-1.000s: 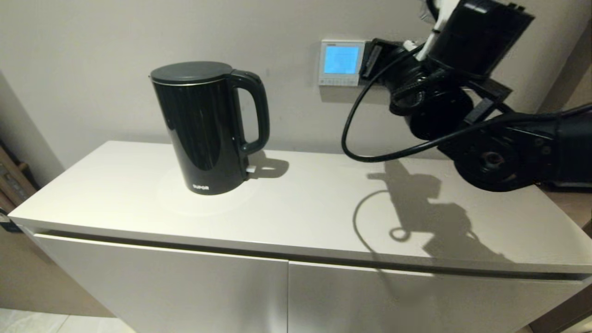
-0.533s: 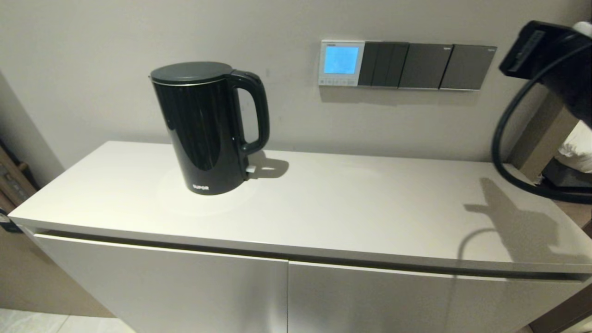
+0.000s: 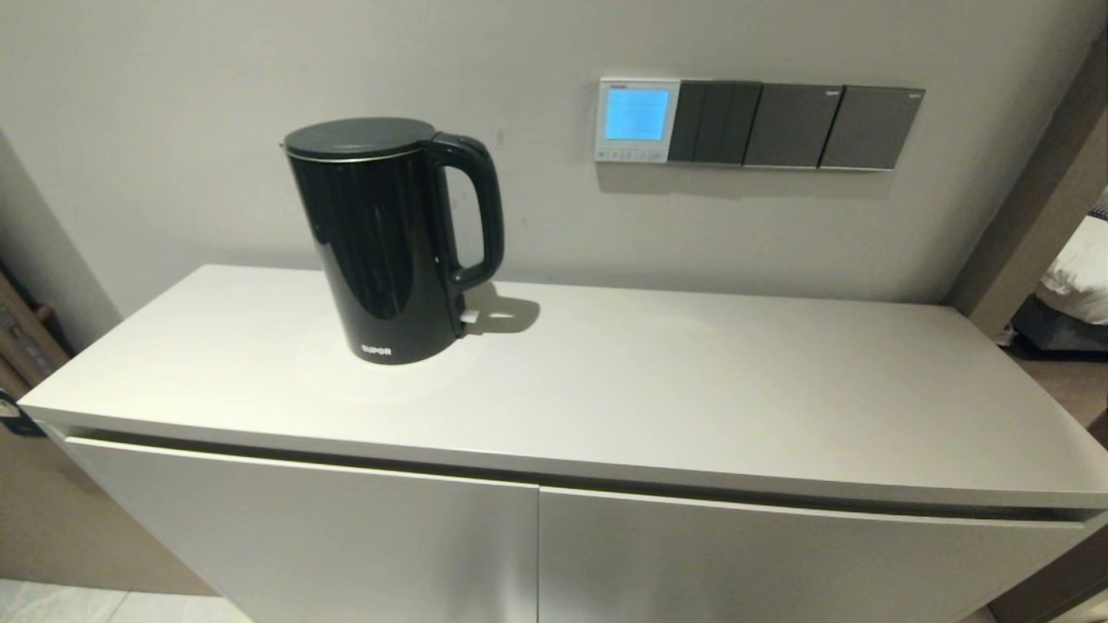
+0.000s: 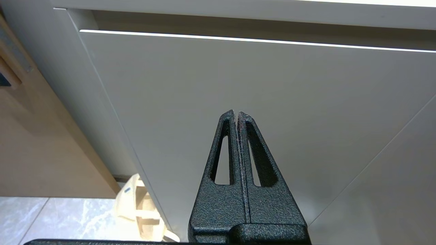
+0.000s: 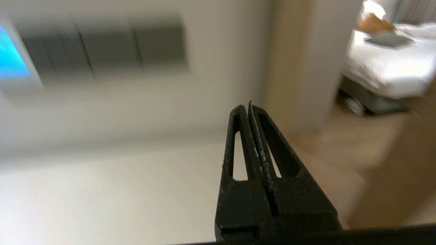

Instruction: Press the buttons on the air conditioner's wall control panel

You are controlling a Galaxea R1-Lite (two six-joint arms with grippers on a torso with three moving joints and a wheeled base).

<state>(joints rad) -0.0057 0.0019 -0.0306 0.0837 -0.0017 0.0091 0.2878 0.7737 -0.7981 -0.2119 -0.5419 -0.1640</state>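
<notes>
- My left pincer [image 4: 236, 114], fingers pressed together, hangs low before the white cabinet door [image 4: 259, 85].
- On the white bench [image 3: 658, 389] I see a glossy black electric kettle [image 3: 389, 238].
- The small white square wall control panel [image 3: 636, 120], its screen lit blue, sits on the wall right of the kettle, with its row of tiny pale buttons [image 3: 630, 156] untouched and dark grey switch plates [image 3: 796, 125] adjoining it.
- My right pincer [image 5: 248, 106] is closed, well apart from the panel.

Both grippers' fingers [image 4: 218, 190] are black, grainy-textured, tapered, each with one long slot.

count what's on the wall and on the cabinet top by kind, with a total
White control panel with lit blue screen: 1
Dark grey switch plates: 3
Black kettle on the cabinet top: 1
Total: 5
</notes>
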